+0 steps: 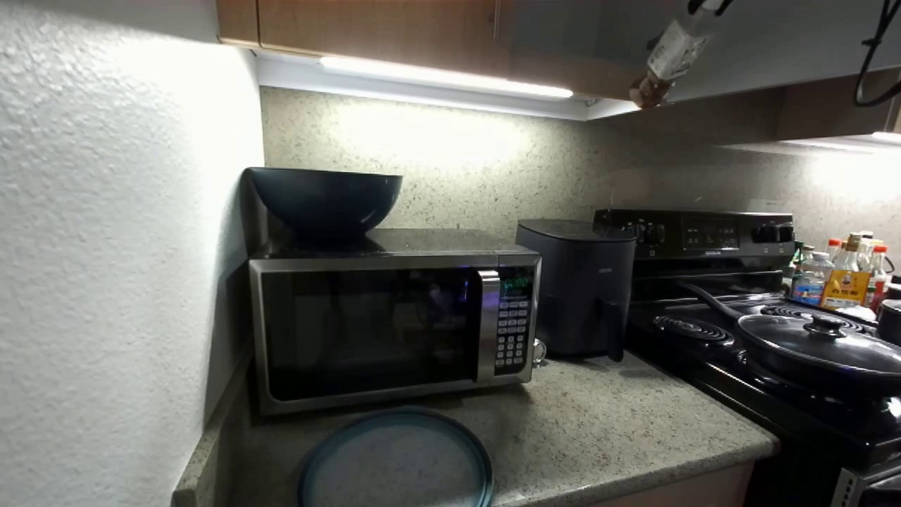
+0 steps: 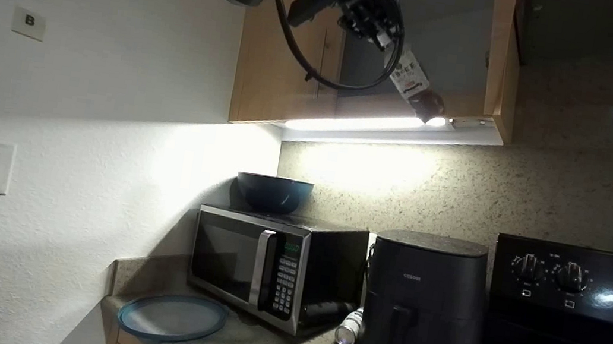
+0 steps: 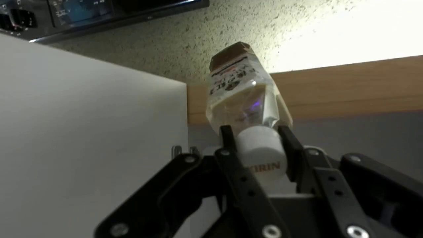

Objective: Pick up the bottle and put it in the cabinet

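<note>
The clear bottle with a pale label and brown liquid hangs tilted, base down, at the open cabinet; it also shows in an exterior view and in the wrist view. My gripper is shut on its white cap, one finger on each side; it also shows in an exterior view. The upper cabinet has light brown doors and a lit underside; it also shows in an exterior view. One door stands open, its pale inner face left in the wrist view. The bottle's exact depth is unclear.
Below stand a microwave with a dark bowl on top, a black air fryer and a stove with a lidded pan. A round lid lies on the counter. A cable loops near the gripper.
</note>
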Action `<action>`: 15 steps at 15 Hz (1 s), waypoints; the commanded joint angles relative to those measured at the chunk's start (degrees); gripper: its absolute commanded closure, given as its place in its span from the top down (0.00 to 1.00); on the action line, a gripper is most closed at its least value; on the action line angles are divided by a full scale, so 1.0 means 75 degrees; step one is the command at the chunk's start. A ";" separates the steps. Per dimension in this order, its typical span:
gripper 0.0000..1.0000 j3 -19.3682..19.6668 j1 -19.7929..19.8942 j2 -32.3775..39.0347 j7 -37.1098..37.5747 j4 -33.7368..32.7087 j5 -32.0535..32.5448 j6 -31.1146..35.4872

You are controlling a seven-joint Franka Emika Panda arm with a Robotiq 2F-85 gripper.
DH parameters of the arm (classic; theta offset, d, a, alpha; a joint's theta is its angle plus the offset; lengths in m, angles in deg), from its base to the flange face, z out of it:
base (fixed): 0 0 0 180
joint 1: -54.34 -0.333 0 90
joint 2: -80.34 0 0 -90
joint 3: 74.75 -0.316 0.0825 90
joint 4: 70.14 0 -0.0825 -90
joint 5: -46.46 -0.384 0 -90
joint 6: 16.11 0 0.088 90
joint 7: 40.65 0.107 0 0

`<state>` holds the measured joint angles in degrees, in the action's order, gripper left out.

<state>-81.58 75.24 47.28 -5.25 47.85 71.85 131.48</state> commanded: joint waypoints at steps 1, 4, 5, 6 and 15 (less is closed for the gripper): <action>0.12 -0.0305 0.0552 -0.0288 0.0220 -0.0114 0.0386 0.0432; 0.12 -0.0405 0.0935 -0.0319 0.0169 -0.0094 0.0607 0.1355; 0.12 -0.0360 0.0970 -0.0266 0.0088 -0.0085 0.0553 0.1792; 0.13 -0.0359 0.1078 -0.0206 0.0054 -0.0071 0.0484 0.2227; 0.12 0.0490 0.0237 0.1668 -0.0138 0.0083 0.0140 0.5877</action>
<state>-81.15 81.90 53.83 -5.30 49.77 73.99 169.63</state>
